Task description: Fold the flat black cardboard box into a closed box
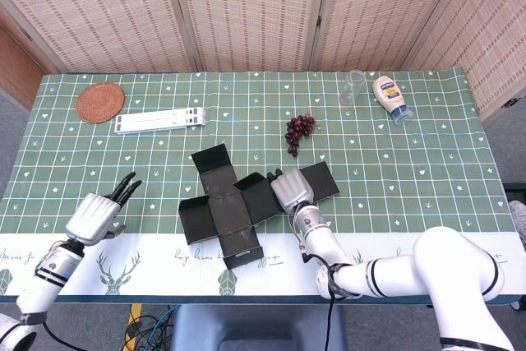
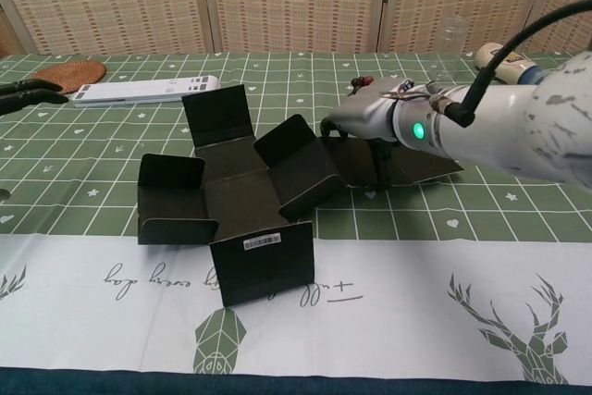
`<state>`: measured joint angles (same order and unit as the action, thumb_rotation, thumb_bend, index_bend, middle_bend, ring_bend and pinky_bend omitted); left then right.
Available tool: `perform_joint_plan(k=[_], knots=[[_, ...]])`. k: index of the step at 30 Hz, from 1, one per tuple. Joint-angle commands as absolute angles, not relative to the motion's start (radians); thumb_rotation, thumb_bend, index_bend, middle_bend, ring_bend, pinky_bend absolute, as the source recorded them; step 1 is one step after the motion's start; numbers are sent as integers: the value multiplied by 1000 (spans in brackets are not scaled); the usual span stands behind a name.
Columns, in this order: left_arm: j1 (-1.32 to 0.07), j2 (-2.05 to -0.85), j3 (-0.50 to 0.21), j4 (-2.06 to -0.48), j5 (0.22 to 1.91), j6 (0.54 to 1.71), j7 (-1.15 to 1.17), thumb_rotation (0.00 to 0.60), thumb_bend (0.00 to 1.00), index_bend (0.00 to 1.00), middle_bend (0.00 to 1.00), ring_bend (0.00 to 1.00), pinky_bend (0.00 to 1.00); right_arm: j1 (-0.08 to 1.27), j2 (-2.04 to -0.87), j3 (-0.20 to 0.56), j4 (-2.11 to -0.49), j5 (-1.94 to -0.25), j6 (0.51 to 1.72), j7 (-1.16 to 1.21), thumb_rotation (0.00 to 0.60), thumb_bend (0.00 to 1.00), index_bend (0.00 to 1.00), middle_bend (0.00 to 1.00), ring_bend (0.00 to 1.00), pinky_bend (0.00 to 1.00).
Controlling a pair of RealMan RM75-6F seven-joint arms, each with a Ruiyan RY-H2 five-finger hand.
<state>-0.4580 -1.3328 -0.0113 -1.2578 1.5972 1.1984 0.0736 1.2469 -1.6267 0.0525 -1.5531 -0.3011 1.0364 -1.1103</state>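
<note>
The black cardboard box [image 1: 228, 207] lies unfolded near the table's front edge, with several flaps standing partly up. In the chest view the box [image 2: 236, 193] has a barcode flap raised at the front. My right hand [image 1: 287, 190] lies over the box's right-hand panel, fingers curled down on it and gripping it; the chest view shows the same hand [image 2: 372, 127] above that panel. My left hand [image 1: 100, 214] hovers left of the box, apart from it, fingers spread and holding nothing. Only its fingertips [image 2: 28, 92] show at the chest view's left edge.
A bunch of dark grapes [image 1: 299, 129] lies just behind the box. Further back are a white folding stand [image 1: 160, 121], a woven coaster [image 1: 100, 102], a clear glass [image 1: 354, 86] and a mayonnaise bottle [image 1: 389, 98]. The tablecloth's white band [image 1: 123, 260] runs along the front edge.
</note>
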Motion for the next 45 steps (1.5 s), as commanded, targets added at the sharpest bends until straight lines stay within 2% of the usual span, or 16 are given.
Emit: perform_joint_plan(k=[1,15,23,29,37,45], knots=[[-472,-1385,-12,-1207,1602,1192,85,600,121,0,0,627,908,1241,-1625,49,-1554,-310,1036,-1105,600,402,310,336,773,963],[-498,-1573,-32,-1054,1608,1234,52,600,115,0,0,625,906,1221,-1633,46,-1553,-357,1042,-1088,600,414,315,346,779,968],[-516,-1655,-47,-1029,1591,1233,16,600,114,0,0,621,906,1210,-1646,53,-1541,-387,1044,-1071,600,422,317,354,780,968],[-517,-1690,-52,-1074,1578,1241,-64,600,113,0,0,621,906,1204,-1651,62,-1526,-401,1032,-1057,600,426,318,355,781,968],[-508,-1673,-66,-1203,1535,1225,-224,600,109,0,0,620,906,1212,-1661,75,-1497,-455,991,-1036,600,445,325,357,785,968],[-514,-1664,-76,-1219,1535,1232,-314,600,108,0,0,605,906,1229,-1620,73,-1502,-535,916,-1008,600,450,338,363,792,978]])
